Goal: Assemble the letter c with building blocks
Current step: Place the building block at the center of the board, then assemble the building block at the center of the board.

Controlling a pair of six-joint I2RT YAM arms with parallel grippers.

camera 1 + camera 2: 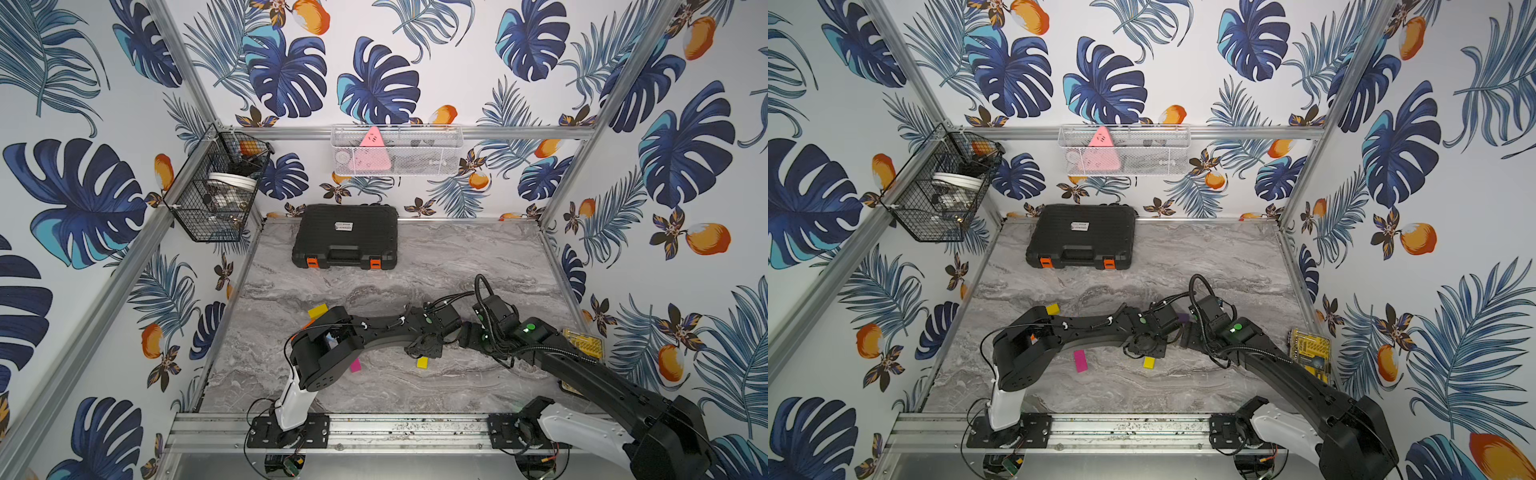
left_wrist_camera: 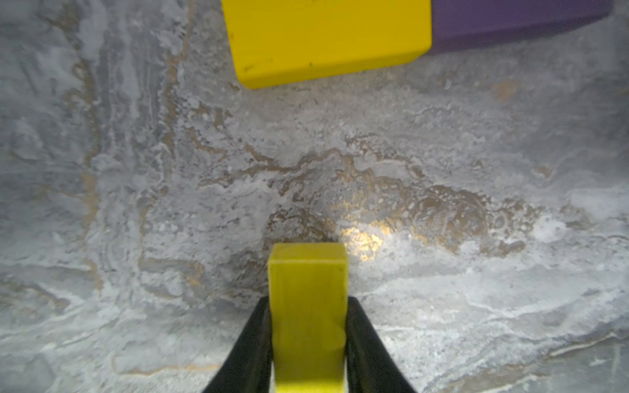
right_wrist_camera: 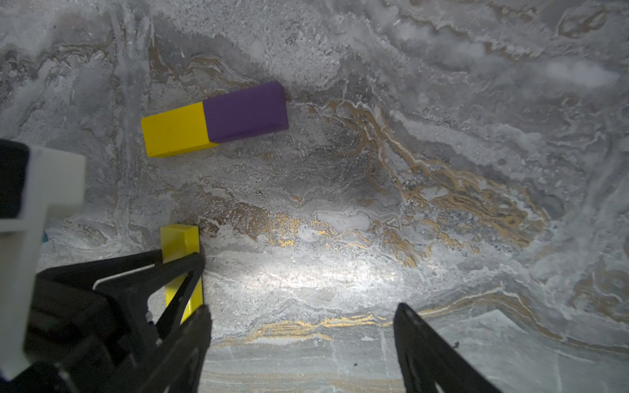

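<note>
Your left gripper (image 2: 308, 303) is closed narrow on a long yellow block (image 2: 308, 272); the right gripper (image 3: 303, 313) stands wide and holds nothing. The long yellow block is low at the table (image 3: 442, 170); I cannot tell if it touches. It is near a row, with a gap between; in the row a second yellow block (image 3: 175, 131) and a purple block (image 3: 245, 112) touch end to end.

I judge the row is one arm of the C and your block its back; bring its free end against the second yellow block, lay it flat, and open only when it rests.

Its long axis runs along the fingers and points at the row's yellow end, nearly square to the row. In a top view a magenta block (image 1: 1080, 360) lies free at about 8 o'clock from the left wrist.
</note>
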